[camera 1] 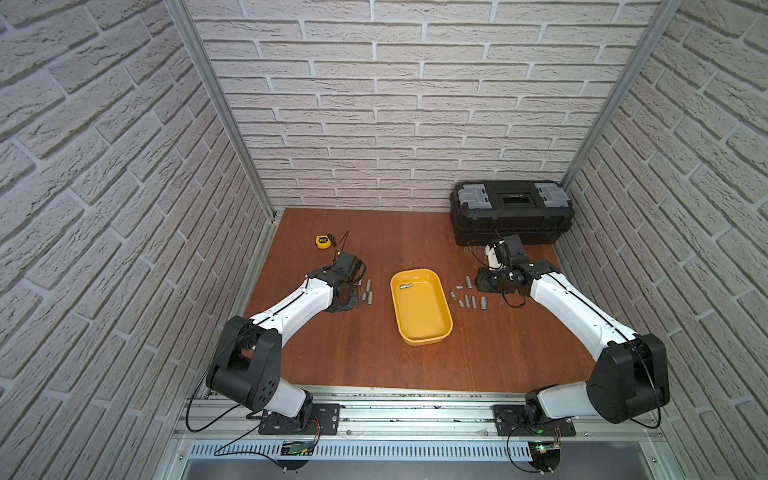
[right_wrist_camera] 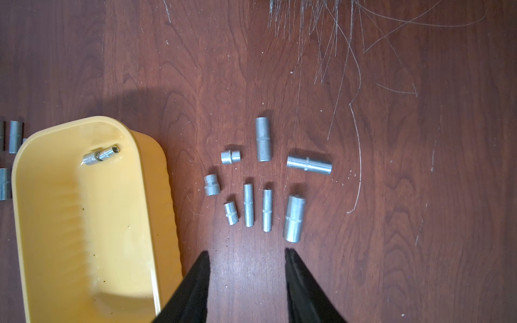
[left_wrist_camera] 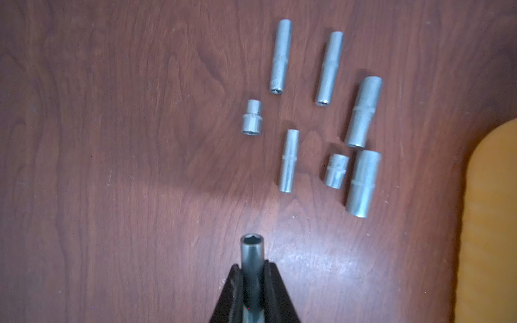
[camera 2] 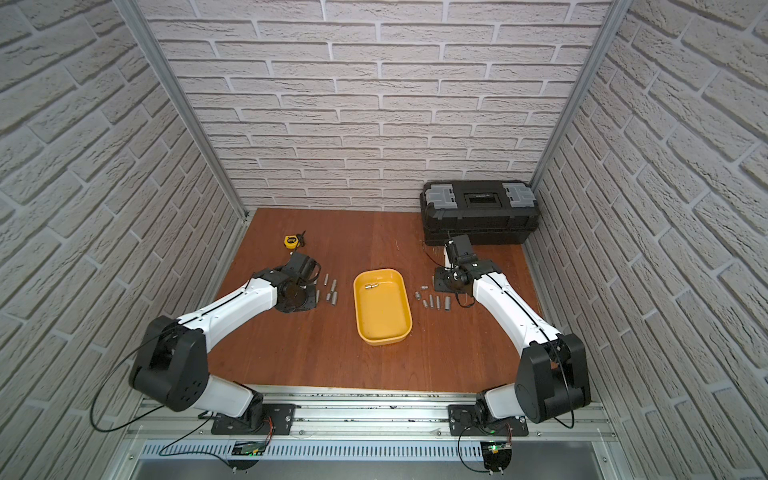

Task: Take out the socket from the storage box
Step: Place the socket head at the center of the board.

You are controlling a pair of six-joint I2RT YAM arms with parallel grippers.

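One socket point(right_wrist_camera: 100, 154): silver, lying flat | storage box point(right_wrist_camera: 84, 223): yellow, shallow

Pale brick-pattern walls point(camera 1: 415, 104) close the cell in at nine, twelve and three o'clock, and slanting aluminium posts point(camera 1: 221, 104) mark the two back corners. The table point(camera 1: 374, 353) is reddish-brown wood grain under soft, even light, with a dull sheen and a few pale scuffs showing up close. At six o'clock an aluminium rail point(camera 1: 415, 409) runs along its edge, with a slotted grey strip point(camera 1: 415, 451) just beyond.
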